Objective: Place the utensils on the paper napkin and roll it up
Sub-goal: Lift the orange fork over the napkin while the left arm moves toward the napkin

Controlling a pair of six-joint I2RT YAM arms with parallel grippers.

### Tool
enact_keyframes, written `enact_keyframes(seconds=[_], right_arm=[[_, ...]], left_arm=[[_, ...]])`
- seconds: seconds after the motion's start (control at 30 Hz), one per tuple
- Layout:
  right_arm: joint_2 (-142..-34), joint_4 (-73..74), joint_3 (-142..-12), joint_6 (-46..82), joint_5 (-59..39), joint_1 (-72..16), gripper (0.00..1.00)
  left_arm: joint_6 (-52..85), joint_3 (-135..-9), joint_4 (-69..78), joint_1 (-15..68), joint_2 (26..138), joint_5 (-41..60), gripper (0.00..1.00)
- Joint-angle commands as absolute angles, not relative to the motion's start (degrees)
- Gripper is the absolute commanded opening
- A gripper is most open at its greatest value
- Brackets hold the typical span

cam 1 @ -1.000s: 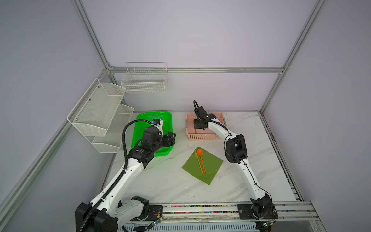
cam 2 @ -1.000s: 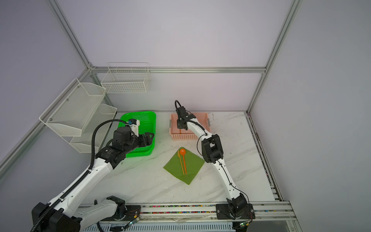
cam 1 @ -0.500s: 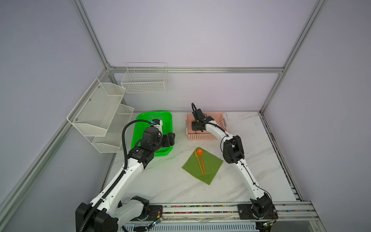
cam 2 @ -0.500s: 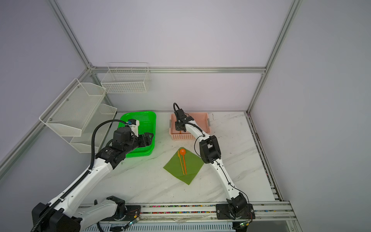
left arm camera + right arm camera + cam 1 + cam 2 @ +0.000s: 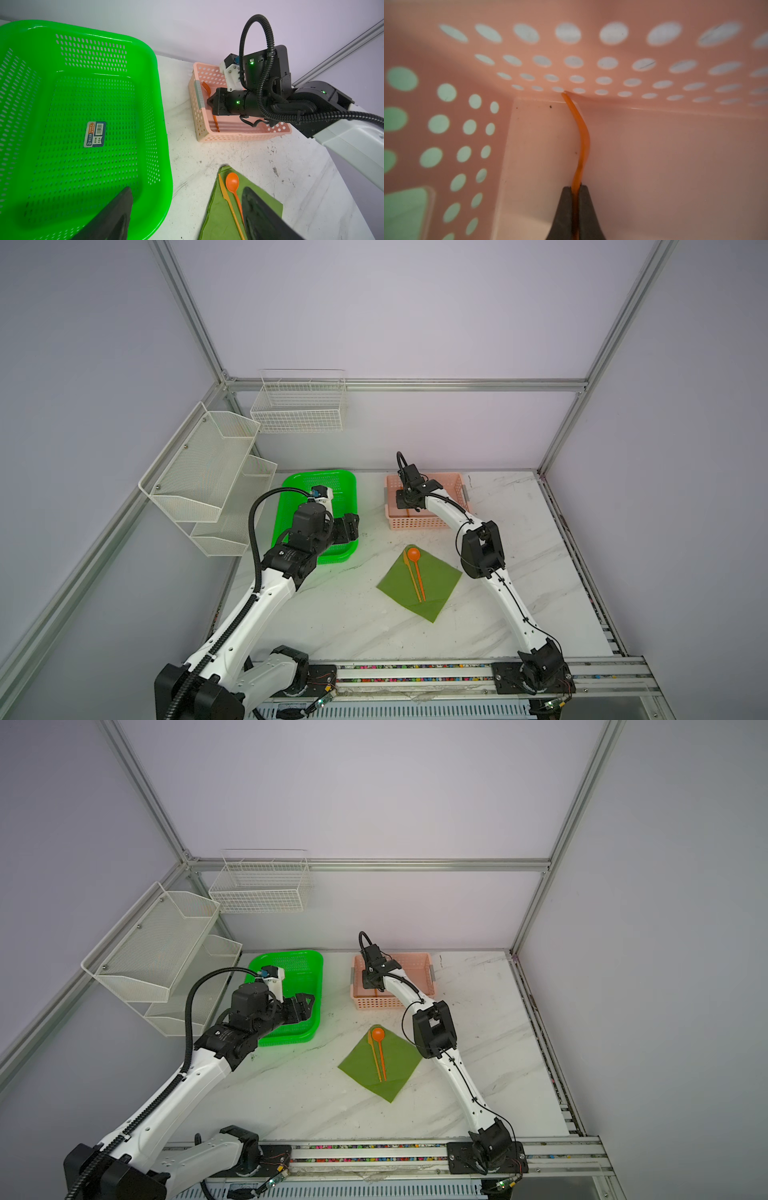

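A sticker (image 5: pixel 95 134) with a barcode is noted on the floor of the neon-green perforated tray (image 5: pixel 143 116); its print is too small to be read. The right gripper (image 5: pixel 576 188) is seen inside the pink basket (image 5: pixel 228 136), jaws pinched tight on the thin handle of the orange fork (image 5: pixel 582 141). The fork's tined end touches the foot of a perforated wall. In the left wrist view the tines lie close against the basket's end wall, so little room is left on that side. The left gripper (image 5: pixel 187 189) is held above the tray's edge, jaws spread wide with nothing between them. The knife (image 5: pixel 225 196) and spoon (image 5: pixel 232 182) are laid side by side on the olive paper napkin (image 5: pixel 220 224), which is set cornerwise, clear of both grippers. Bare marble table (image 5: pixel 353 614) is seen between tray, basket and napkin.
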State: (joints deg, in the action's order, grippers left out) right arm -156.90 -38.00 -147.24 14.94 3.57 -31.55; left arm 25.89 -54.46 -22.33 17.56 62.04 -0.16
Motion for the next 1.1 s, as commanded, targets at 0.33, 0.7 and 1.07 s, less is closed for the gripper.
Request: enact_keyframes(seconds=[0.33, 0.7, 1.07], right_arm=[[-130.7, -29.7, -134.4, 16.6, 3.6, -31.6, 0.01], [-90.3, -16.8, -81.7, 20.8, -1.9, -32.1, 0.04], [-75.0, -10.7, -51.9, 23.0, -8.9, -33.2, 0.05]], left_arm=[[25.6, -53.2, -23.2, 16.9, 59.1, 0.0, 0.81], [31.5, -46.4, -20.3, 22.1, 58.8, 1.6, 0.8], [38.0, -37.1, -12.4, 32.7, 59.3, -2.3, 0.8]])
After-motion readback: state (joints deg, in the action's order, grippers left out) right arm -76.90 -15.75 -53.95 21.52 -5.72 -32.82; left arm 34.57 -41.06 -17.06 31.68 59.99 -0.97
